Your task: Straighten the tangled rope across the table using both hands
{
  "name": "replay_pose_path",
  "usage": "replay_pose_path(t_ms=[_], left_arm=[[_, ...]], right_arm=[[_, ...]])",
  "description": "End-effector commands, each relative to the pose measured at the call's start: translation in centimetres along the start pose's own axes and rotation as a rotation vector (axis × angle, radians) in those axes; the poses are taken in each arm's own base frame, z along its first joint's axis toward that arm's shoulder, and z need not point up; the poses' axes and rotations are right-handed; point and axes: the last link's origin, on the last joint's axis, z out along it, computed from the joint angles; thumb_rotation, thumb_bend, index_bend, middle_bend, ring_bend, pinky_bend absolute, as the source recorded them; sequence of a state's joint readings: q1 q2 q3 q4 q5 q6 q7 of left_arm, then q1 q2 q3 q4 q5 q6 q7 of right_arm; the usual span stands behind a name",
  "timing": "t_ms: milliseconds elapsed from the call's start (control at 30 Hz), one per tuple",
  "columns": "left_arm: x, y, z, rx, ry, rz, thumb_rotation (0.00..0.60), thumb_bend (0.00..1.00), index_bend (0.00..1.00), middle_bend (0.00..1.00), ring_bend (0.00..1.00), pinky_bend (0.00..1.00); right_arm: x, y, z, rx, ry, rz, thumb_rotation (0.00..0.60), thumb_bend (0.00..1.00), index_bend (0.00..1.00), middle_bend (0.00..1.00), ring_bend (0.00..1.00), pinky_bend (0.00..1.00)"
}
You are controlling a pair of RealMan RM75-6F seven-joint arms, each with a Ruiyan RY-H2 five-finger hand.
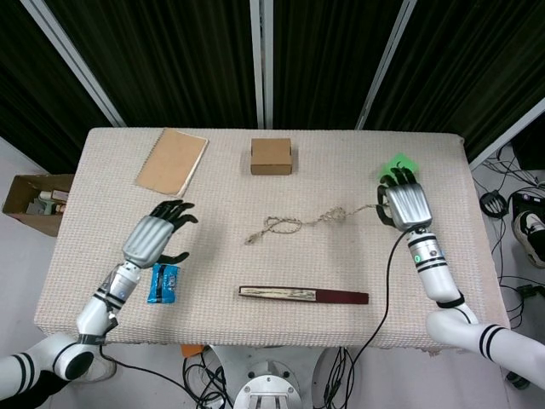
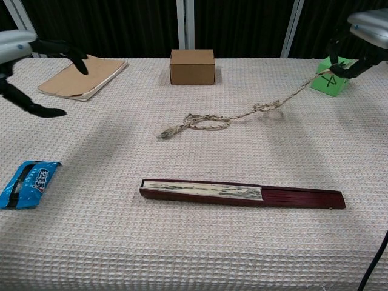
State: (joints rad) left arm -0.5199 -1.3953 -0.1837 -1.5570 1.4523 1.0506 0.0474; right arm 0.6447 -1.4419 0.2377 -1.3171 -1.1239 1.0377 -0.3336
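The worktop (image 1: 470,292) carries the rope (image 2: 233,117), mid-surface, its right end lifted toward the right edge, pinched by the right robot hand (image 1: 404,201). Left robot hand (image 1: 156,236) hovers spread, empty, near the left edge.
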Motion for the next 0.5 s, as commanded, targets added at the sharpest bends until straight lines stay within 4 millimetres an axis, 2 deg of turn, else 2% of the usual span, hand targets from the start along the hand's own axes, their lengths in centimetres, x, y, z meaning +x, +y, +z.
replay_pose_path(t_ms=[33, 267, 500], left_arm=[[-1.8, 2.8, 4.4, -0.030, -0.037, -0.045, 0.600, 0.23, 0.35, 0.17, 0.11, 0.14], [-5.6, 7.4, 9.5, -0.061, -0.114, -0.004, 0.600, 0.23, 0.38, 0.17, 0.11, 0.14], [-8.6, 9.4, 12.3, -0.016, -0.160, 0.031, 0.600, 0.23, 0.40, 0.17, 0.11, 0.14]], right_arm=[[-0.1, 1.2, -0.2, -0.042, -0.005, 0.011, 0.600, 0.62, 0.71, 0.31, 0.12, 0.17], [-0.7, 1.7, -0.3, -0.061, -0.023, 0.017, 0.600, 0.62, 0.71, 0.31, 0.12, 0.17], [-0.9, 1.5, -0.1, -0.059, -0.027, 0.023, 0.600, 0.64, 0.71, 0.31, 0.12, 0.16]])
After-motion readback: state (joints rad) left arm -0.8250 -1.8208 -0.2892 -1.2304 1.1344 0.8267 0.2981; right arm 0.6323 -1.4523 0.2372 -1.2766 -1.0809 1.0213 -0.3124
